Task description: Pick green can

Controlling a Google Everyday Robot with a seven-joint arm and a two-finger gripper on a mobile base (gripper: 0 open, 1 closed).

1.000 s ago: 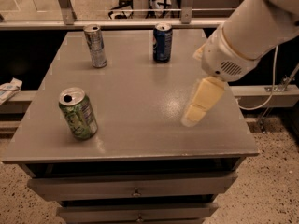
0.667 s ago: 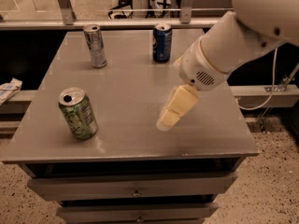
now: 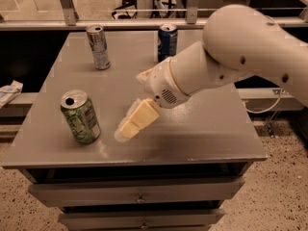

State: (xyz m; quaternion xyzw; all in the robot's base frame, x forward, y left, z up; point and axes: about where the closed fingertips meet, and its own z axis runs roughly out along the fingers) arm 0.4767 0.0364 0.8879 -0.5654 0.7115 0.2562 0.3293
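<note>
The green can (image 3: 81, 118) stands upright near the front left of the grey table (image 3: 207, 129); it has a light-green and white patterned body and a silver top with the opening showing. My gripper (image 3: 123, 133) hangs from the white arm (image 3: 231, 61), which reaches in from the right. It points down and to the left, just above the table surface. It is a short way to the right of the green can and apart from it, holding nothing.
A slim silver can (image 3: 98, 47) stands at the back left of the table and a dark blue can (image 3: 167, 42) at the back middle. Drawers (image 3: 139, 196) sit under the tabletop. A railing (image 3: 144, 24) runs behind the table. Speckled floor lies on both sides.
My arm has swung left across the table, bringing the gripper from the right side to just right of the green can. The cans have not moved.
</note>
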